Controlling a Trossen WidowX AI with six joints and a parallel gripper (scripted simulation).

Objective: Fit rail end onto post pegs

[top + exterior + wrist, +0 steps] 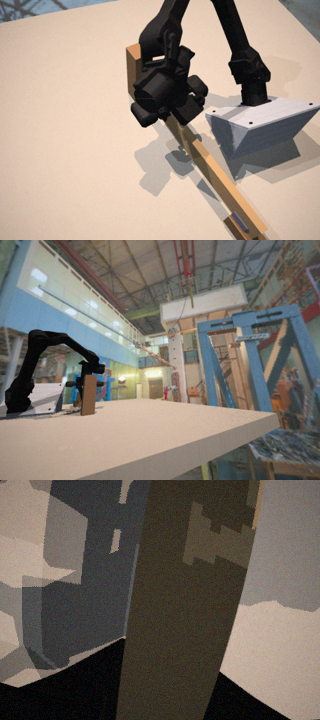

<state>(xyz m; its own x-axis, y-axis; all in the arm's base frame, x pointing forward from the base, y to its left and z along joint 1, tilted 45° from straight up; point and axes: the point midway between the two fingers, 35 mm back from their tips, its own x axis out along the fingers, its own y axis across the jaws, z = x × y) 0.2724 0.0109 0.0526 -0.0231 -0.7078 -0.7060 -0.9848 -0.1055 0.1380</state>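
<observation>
The claw is clamped on the bed rail just beside the post mid-bench, far end seemingly bracketed; peg seating is hidden, and release remains.

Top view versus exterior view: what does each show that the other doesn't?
Only the top view shows the rail's full length and its far end at the bracket. Only the exterior view shows the post's outer face and full height from the side, with the table edge. Both show the claw shut on the rail beside the post; neither shows the pegs.
</observation>
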